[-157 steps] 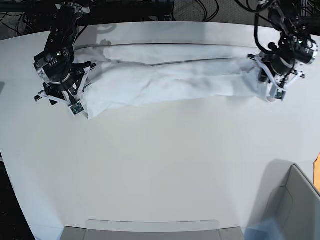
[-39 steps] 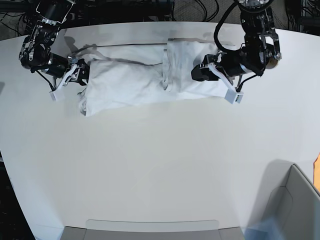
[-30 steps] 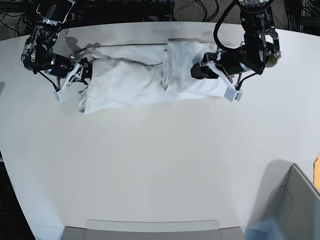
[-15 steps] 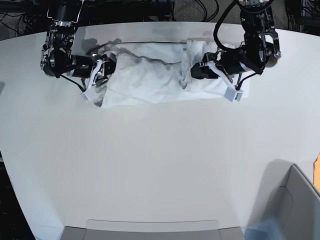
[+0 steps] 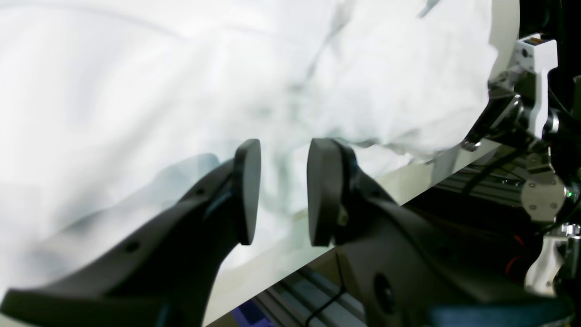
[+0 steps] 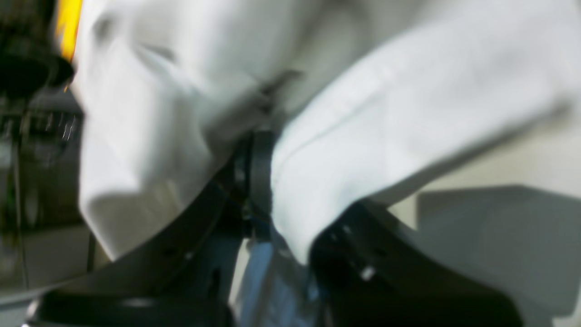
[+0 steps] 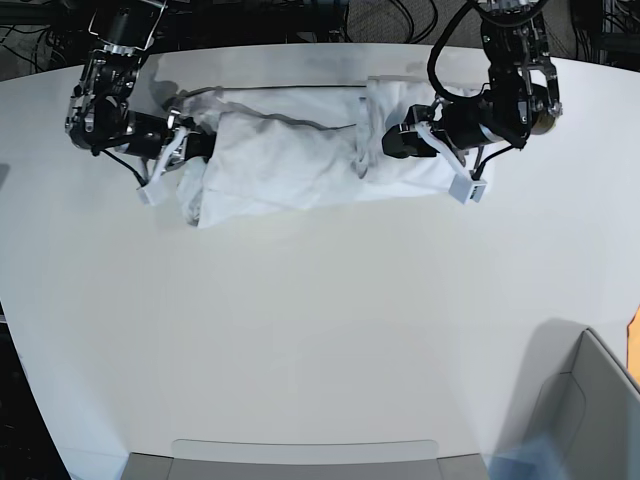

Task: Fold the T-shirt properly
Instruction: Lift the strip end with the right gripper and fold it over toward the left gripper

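The white T-shirt lies bunched in a long band across the far part of the white table, with its right end folded back over itself. My left gripper, on the right in the base view, hovers over that folded end. In the left wrist view its pads stand apart with the T-shirt behind them. My right gripper is at the shirt's left end. In the blurred right wrist view this gripper is closed on a fold of the T-shirt.
A grey bin stands at the front right corner. A grey tray sits at the front edge. Cables and dark frame parts run behind the table's far edge.
My right arm pulled the shirt's left end to the right, then drew back a little to the left. The folded right end shifted slightly. My left arm has moved to the left.
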You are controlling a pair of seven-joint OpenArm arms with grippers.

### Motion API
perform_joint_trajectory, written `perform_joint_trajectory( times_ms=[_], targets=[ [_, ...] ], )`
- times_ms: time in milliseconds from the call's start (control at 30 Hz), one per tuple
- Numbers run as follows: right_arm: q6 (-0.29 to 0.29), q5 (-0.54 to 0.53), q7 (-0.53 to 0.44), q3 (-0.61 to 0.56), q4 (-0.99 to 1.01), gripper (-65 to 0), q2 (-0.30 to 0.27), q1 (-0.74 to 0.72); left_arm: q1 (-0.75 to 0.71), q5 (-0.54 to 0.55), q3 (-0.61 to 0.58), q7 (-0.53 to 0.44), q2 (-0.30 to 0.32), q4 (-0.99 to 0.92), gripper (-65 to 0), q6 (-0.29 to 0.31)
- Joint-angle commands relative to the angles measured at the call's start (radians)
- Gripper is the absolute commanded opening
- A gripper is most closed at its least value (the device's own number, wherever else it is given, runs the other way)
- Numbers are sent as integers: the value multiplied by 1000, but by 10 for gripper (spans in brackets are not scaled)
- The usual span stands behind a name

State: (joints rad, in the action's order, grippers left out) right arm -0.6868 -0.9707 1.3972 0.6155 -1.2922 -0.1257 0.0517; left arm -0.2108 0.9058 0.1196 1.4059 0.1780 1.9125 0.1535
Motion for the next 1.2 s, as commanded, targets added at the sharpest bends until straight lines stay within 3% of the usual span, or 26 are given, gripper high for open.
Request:
perform_joint_trajectory(
  times_ms=[0, 133, 300, 467, 533, 767, 1000, 1167],
  targets=[
    [-11, -26, -8, 39, -16, -650, -24, -26, 4, 20, 1, -10, 4, 14, -475, -1],
    [-11, -27, -8, 111, -14, -650, -84, -74, -19, 20, 1, -10, 4, 14, -475, -1],
    [-11, -32, -8, 122, -16, -650, -154, -128, -22, 20, 1, -10, 4, 14, -476, -1],
    [-11, -31, -1, 114, -50, -650, -160, -163, -48, 20, 7, -10, 5, 14, -476, -1],
    [-11, -31, -1, 113, -122, -650, -151, -168, -48, 20, 10, -10, 15, 14, -476, -1],
    [-11, -29, -1, 45, -421, -650, -30, -198, -94, 20, 16, -10, 114, 15, -476, -7],
    [6, -31, -1, -153, -537, -650, 60, -171, -148, 20, 151, -10, 182, 15, -476, -5],
    [91, -29, -1, -294, -602, -650, 108, -129, -155, 19, 240, -10, 220, 14, -476, -4]
  ],
)
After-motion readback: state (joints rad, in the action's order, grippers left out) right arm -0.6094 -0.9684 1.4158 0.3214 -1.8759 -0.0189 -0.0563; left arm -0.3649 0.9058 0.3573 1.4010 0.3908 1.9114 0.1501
